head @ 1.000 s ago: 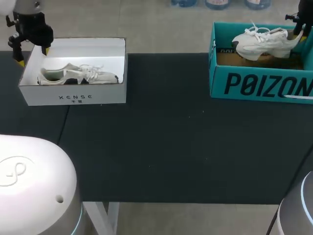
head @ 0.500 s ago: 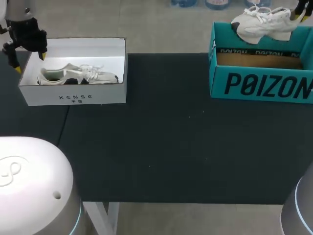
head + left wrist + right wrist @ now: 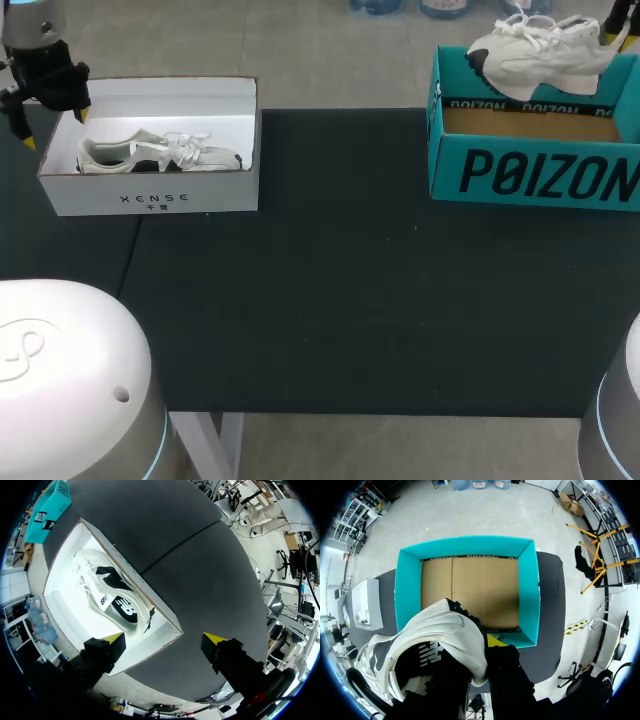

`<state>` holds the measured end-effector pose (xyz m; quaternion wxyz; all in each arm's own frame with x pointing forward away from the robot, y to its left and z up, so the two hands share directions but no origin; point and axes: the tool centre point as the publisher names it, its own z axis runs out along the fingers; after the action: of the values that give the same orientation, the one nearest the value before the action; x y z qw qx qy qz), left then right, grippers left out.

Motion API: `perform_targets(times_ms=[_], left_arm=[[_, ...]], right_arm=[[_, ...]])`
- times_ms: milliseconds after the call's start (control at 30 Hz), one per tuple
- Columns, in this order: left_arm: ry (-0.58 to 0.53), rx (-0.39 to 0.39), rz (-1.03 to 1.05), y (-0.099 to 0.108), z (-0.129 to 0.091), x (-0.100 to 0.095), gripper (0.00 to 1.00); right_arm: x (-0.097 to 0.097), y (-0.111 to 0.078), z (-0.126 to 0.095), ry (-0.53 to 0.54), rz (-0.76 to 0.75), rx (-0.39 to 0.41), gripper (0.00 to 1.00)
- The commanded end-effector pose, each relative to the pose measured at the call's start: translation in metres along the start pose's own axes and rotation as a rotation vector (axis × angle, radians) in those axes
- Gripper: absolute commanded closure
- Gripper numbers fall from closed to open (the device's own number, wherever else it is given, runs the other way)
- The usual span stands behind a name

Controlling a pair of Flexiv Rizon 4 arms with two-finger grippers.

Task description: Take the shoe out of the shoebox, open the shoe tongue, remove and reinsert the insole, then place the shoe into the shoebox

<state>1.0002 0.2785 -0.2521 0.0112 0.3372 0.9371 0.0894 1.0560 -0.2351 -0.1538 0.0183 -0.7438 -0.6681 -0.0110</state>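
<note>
Now the right tool (image 3: 481, 649) is clamped on the heel of the white shoe (image 3: 535, 55), which hangs in the air just above the teal shoebox (image 3: 530, 175). Far from that shoebox across the table (image 3: 350, 280), the left tool (image 3: 165, 647) hovers with its fingers spread over a corner of the white box (image 3: 150, 195), which holds a second shoe (image 3: 150, 152).
</note>
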Motion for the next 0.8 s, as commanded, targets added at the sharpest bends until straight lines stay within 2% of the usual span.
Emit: perform_targets(times_ms=[33, 567, 600, 633, 667, 700, 733, 767, 800], left_arm=[[0.0, 0.001, 0.001, 0.001, 0.0, 0.001, 0.0], [0.0, 0.001, 0.001, 0.001, 0.0, 0.001, 0.0], [0.0, 0.001, 0.001, 0.001, 0.0, 0.001, 0.0], [0.0, 0.001, 0.001, 0.001, 0.0, 0.001, 0.0], [0.0, 0.001, 0.001, 0.001, 0.0, 0.001, 0.0], [0.0, 0.001, 0.001, 0.001, 0.0, 0.001, 0.0], [0.0, 0.001, 0.001, 0.001, 0.0, 0.001, 0.0], [0.0, 0.001, 0.001, 0.001, 0.0, 0.001, 0.0], [0.0, 0.001, 0.001, 0.001, 0.0, 0.001, 0.0]], right_arm=[[0.001, -0.057, -0.007, 0.006, -0.006, -0.283, 1.0], [0.001, -0.057, -0.007, 0.006, -0.006, -0.283, 1.0], [0.007, -0.062, -0.01, -0.043, 0.012, -0.302, 1.0], [0.014, -0.067, -0.012, -0.049, 0.022, -0.304, 1.0], [0.02, -0.072, -0.011, -0.105, 0.019, -0.292, 1.0], [0.028, -0.08, -0.011, -0.14, 0.01, -0.316, 1.0], [0.035, -0.085, -0.01, -0.161, 0.02, -0.295, 1.0], [0.042, -0.092, -0.008, -0.23, 0.015, -0.306, 1.0], [0.051, -0.1, -0.007, -0.24, 0.028, -0.312, 1.0]])
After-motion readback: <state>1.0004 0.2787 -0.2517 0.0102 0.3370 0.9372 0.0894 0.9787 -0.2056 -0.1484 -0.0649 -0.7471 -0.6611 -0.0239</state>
